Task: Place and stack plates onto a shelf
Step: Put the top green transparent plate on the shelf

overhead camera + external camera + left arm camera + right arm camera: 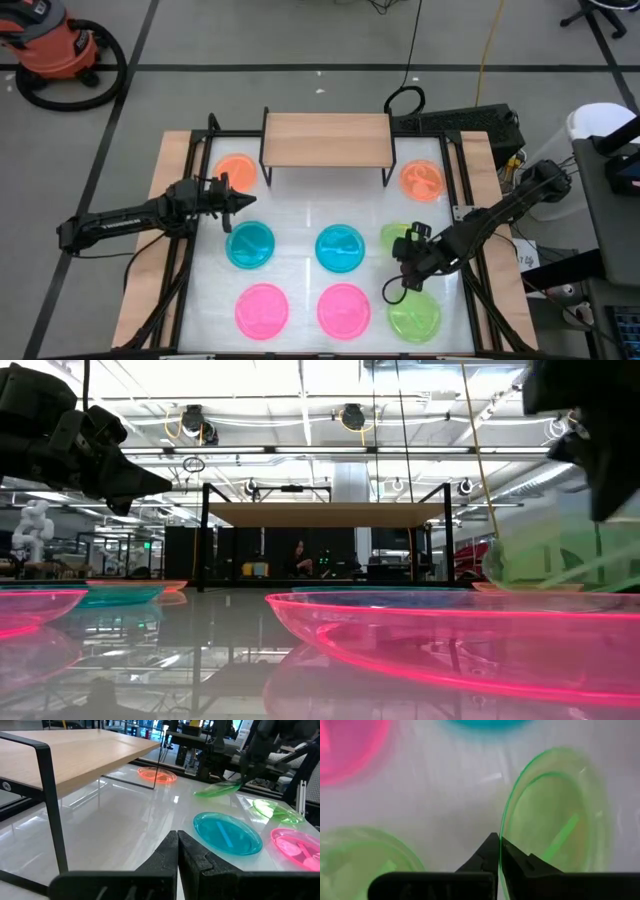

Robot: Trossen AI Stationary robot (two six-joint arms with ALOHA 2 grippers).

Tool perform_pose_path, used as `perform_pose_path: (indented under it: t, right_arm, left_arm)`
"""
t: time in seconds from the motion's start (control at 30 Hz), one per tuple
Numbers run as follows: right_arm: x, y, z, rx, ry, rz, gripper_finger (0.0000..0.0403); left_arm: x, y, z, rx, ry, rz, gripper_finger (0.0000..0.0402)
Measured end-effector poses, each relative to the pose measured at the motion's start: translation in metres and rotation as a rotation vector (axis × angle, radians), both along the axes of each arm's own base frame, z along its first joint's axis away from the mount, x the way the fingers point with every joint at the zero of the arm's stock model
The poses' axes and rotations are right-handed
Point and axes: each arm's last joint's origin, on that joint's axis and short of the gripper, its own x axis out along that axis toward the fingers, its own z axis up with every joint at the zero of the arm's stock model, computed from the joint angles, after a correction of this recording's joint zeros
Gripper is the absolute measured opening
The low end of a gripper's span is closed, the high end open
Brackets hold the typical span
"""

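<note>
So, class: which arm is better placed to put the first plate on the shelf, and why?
The right. Its gripper is already shut on a lime green plate, lifted off the table. The left gripper hovers empty, jaws closed, and the shelf is bare.

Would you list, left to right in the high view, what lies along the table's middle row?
Left gripper → cyan plate → second cyan plate → lime plate held by the right gripper.

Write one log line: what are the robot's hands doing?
right gripper: shut on green plate, lifted | left gripper: shut, waiting | shelf: bare
</note>
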Motion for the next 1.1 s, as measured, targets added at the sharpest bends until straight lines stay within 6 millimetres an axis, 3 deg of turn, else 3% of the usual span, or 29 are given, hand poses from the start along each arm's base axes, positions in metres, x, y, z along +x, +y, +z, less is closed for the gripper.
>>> perform_pose_path:
  t: [0.3,0.47,0.63,0.83,1.1]
  right_arm:
    - [0.021,0.000,0.059,-0.189,-0.271,0.089,0.0000]
    - [0.041,-0.015,0.089,-0.378,-0.407,0.099,0.0000]
    - [0.067,-0.047,0.104,-0.526,-0.501,0.107,0.0000]
    - [0.085,-0.100,0.118,-0.676,-0.546,0.018,0.0000]
    - [0.093,-0.152,0.110,-0.620,-0.505,-0.057,0.0000]
  left_arm:
    - [0.000,0.000,0.000,0.000,0.000,0.000,0.0004]
    - [0.000,0.000,0.000,0.000,0.000,0.000,0.0004]
    - [0.000,0.000,0.000,0.000,0.000,0.000,0.0004]
    - [0.000,0.000,0.000,0.000,0.000,0.000,0.0004]
    - [0.000,0.000,0.000,0.000,0.000,0.000,0.0004]
